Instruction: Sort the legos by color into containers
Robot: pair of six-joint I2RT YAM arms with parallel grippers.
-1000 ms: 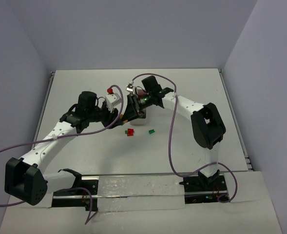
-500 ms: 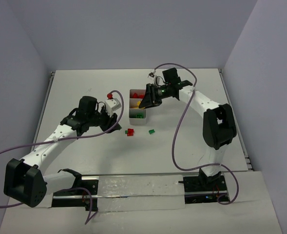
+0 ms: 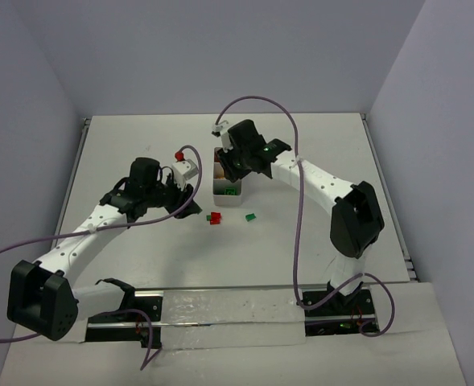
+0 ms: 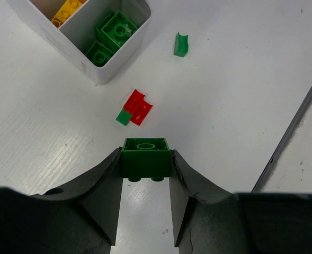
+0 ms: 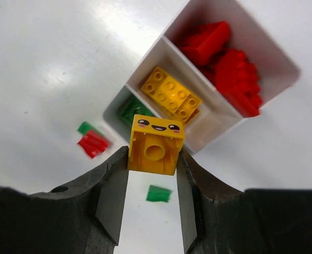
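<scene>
My left gripper (image 3: pixel 191 206) is shut on a green brick (image 4: pixel 145 157), held well above the table near the tray's near end. My right gripper (image 3: pixel 229 166) is shut on a yellow smiley-face brick (image 5: pixel 156 144), held above the white three-compartment tray (image 3: pixel 227 201). In the right wrist view the tray (image 5: pixel 263 38) holds red bricks (image 5: pixel 227 58), yellow bricks (image 5: pixel 171 96) and green bricks (image 5: pixel 132 108), each colour in its own compartment. A red-and-green stack (image 3: pixel 214 218) and a loose green piece (image 3: pixel 250 217) lie on the table in front of the tray.
In the left wrist view the tray's wall (image 4: pixel 65 50), the red-and-green stack (image 4: pixel 135 107) and the green piece (image 4: pixel 181 44) lie ahead of the fingers. A red arm cap (image 3: pixel 180 151) sits left of the tray. A metal rail runs along the near edge.
My right arm swung out to the right and back, and now hangs over the tray again with the yellow brick. My left arm has barely moved.
</scene>
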